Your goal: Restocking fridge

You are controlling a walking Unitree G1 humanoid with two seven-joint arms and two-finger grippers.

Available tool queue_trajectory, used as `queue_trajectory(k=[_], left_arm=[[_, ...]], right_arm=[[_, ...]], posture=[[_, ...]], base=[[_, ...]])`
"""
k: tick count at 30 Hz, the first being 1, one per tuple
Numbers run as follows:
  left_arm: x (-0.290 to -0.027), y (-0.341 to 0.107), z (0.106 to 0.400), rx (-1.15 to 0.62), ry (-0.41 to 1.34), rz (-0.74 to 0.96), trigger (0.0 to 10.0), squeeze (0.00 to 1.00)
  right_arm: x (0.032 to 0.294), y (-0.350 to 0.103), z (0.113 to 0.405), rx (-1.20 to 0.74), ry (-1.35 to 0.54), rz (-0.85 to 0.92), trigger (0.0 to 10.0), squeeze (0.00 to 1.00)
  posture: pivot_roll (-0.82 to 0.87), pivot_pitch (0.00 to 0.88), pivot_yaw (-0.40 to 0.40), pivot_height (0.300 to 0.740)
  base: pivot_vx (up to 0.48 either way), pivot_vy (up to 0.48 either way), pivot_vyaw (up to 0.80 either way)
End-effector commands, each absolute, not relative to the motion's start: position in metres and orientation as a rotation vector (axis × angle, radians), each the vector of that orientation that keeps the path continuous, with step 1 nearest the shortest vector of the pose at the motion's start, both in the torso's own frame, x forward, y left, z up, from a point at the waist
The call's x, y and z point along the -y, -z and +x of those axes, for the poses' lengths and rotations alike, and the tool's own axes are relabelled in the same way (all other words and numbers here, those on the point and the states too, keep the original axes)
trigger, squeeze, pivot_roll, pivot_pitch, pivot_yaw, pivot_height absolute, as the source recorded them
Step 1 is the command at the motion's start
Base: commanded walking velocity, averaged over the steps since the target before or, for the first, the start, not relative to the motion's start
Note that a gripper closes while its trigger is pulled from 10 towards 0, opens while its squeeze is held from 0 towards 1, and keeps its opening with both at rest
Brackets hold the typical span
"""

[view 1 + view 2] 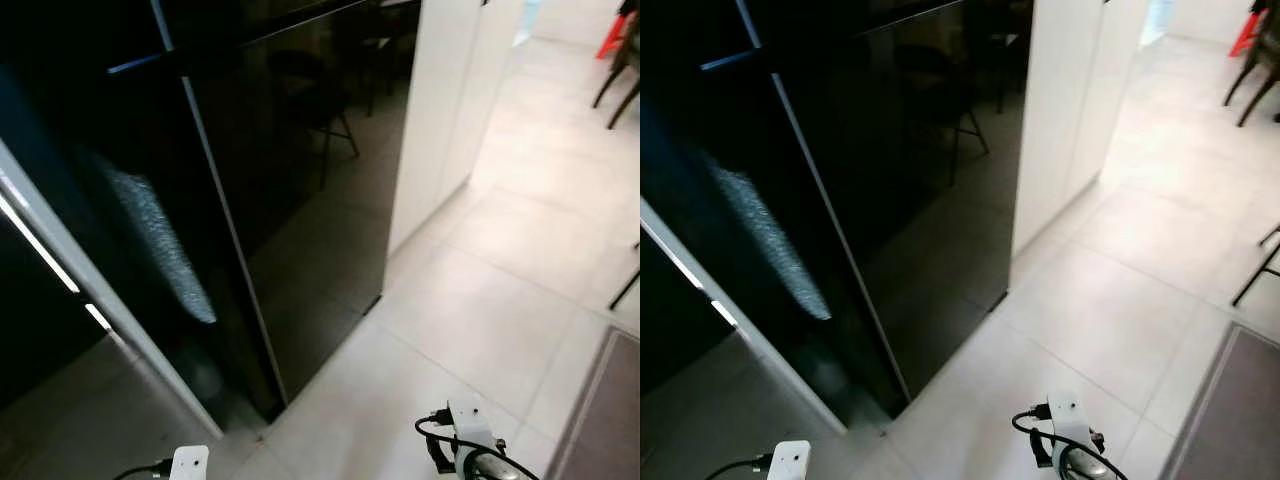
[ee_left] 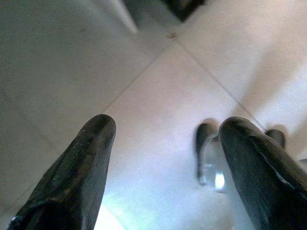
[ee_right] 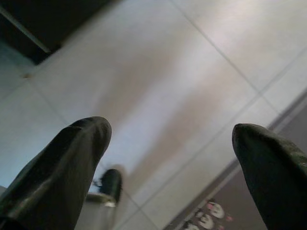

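The robot faced the black fridge (image 1: 300, 180); both grippers, left gripper (image 2: 163, 143) and right gripper (image 3: 170, 143), hung wide and empty; it should square up first.

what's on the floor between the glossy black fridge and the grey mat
Only bare pale floor tiles between the glossy black fridge and the grey mat, in both eye views.

Fridge (image 1: 300, 190) ahead-left on the tiled floor (image 1: 520, 300), cabinet (image 1: 450, 100) just right, perhaps a mat (image 1: 610, 420) far right.
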State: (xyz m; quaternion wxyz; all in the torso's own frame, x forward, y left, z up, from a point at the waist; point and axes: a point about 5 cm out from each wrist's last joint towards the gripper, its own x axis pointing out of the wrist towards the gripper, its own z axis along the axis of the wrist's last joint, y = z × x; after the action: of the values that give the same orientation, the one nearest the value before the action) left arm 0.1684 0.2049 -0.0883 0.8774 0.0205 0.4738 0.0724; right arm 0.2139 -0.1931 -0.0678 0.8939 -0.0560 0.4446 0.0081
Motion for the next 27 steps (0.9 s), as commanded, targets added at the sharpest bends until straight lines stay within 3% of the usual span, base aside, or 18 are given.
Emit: queue_trajectory(k=[1,27], left_arm=[[-0.2101,0.0878,0.1674,-0.988,-0.165,0.047,10.0,0.0],[-0.2083,0.0872,0.1696,-0.987,-0.141,0.045,10.0,0.0]], right_arm=[[0.1862,0.0688,0.2139,-0.927,-0.028,-0.104,10.0,0.0],[0.1854,0.0683,0.215,-0.925,-0.033,-0.107,10.0,0.0]], posture=[[-0.07,0.0,0.024,0.74],[-0.08,0.0,0.031,0.74]], base=[[0.0,0.0,-0.78],[0.0,0.0,-0.74]])
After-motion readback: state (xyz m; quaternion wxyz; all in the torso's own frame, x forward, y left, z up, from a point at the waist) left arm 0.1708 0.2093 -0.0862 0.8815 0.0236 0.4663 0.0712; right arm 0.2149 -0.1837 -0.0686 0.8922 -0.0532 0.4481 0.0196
